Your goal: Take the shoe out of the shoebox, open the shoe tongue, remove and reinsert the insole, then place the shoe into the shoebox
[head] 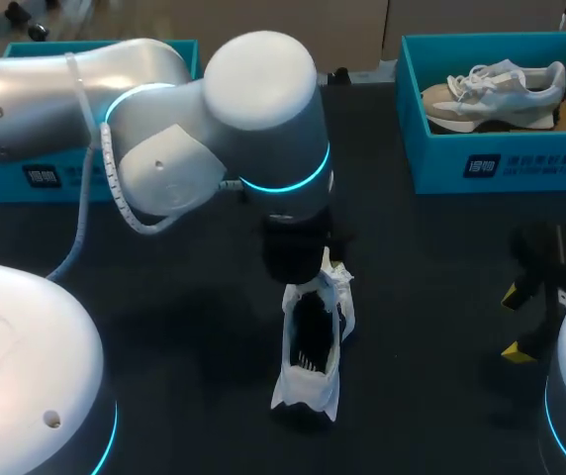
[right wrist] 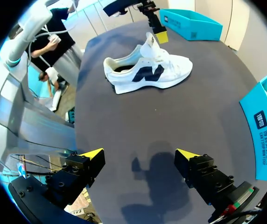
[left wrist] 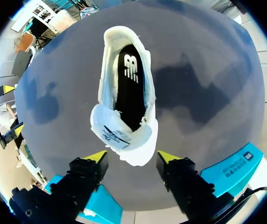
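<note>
A white shoe [head: 310, 348] stands on the dark table near the middle, its black insole [left wrist: 131, 88] showing inside. My left gripper [left wrist: 132, 156] hangs right over it, one yellow-tipped finger on each side of the raised tongue [left wrist: 124, 140]. A gap shows beside one finger, so the gripper is open. From the right wrist view the shoe [right wrist: 147, 74] lies far ahead, with the left gripper [right wrist: 158, 33] at its tongue. My right gripper [right wrist: 138, 156] stands open and empty, apart from the shoe at the table's right edge [head: 513, 323].
A teal shoebox [head: 491, 163] at the back right holds a second, beige shoe [head: 496, 91]. Another teal box [head: 26, 178] sits at the back left, partly behind my left arm.
</note>
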